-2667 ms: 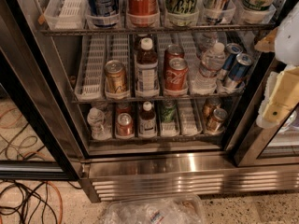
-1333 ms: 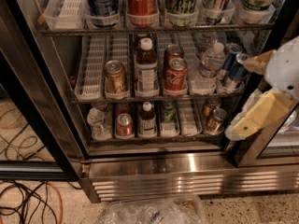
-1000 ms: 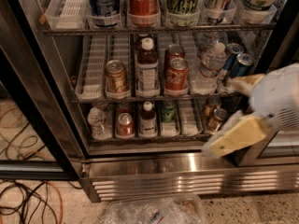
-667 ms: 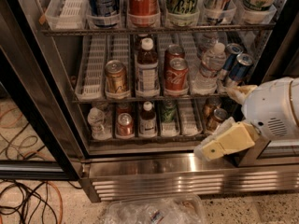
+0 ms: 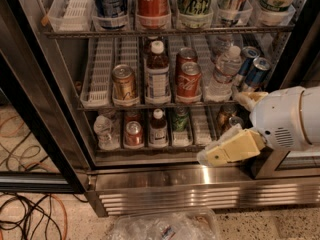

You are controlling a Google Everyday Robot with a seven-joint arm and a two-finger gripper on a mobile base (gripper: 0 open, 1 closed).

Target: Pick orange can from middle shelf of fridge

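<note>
Camera view. Looks down into the fridge (image 5: 200, 194), with a black door frame at the left and a louvred steel base below. Shows the orange can (image 5: 124, 83) on the middle shelf (image 5: 98, 74), upright at the front of the second white ribbed lane from the left, silver lid and tab facing up. Places a brown bottle (image 5: 157, 74) with a white cap just beside it on the right. Lines up, further right, two red Coca-Cola cans (image 5: 188, 79) one behind the other, a clear water bottle (image 5: 223, 73), and two blue cans (image 5: 252, 69) leaning at the far end. Catches the cream-coloured gripper (image 5: 212, 155) low on the right, on a white arm (image 5: 290, 119), outside the racks and level with the front edge of the bottom rack, well apart from the orange can. Shows it open. Takes in orange and black cables (image 5: 25, 219) on the floor at the left, and a clear plastic bag (image 5: 165, 226) before the base.
</note>
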